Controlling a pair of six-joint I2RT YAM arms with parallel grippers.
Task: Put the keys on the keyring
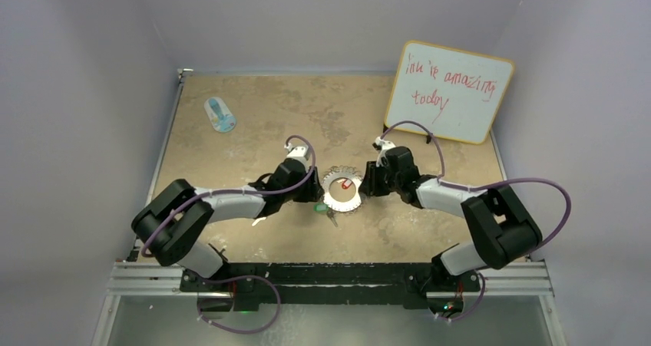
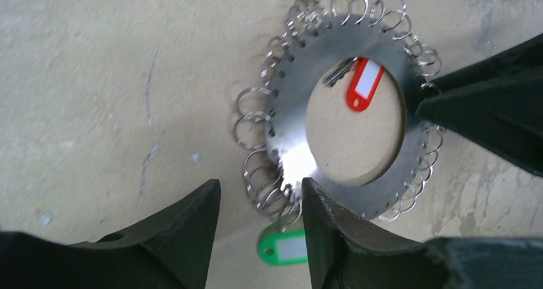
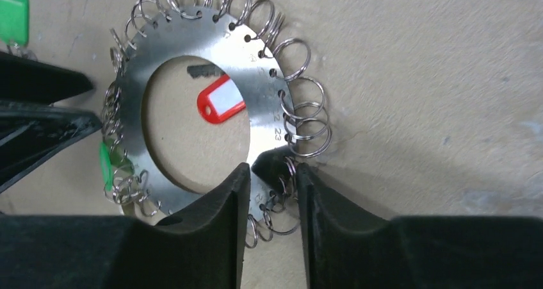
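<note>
Left wrist view: the left gripper (image 2: 259, 183) is hovering, jaws apart, at the loops (image 2: 253, 167) of the stiff, slick keyring (image 2: 288, 109) lying in the middle of the table (image 1: 253, 123), the right gripper (image 3: 270, 173) is straddling the opposite rim, pinch impossible to tell, and that thin rim is looking the likeliest hold.

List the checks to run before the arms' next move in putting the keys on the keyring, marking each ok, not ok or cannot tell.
1. Keyring lies on the table: ok.
2. Left pincer open at the rim: ok.
3. Right pincer gripping the rim loops: cannot tell.
4. Red-tagged key, inside the hole, hooked on a loop: cannot tell.
5. Green-tagged key, outside the rim by the left pincer, hooked on a loop: cannot tell.
</note>
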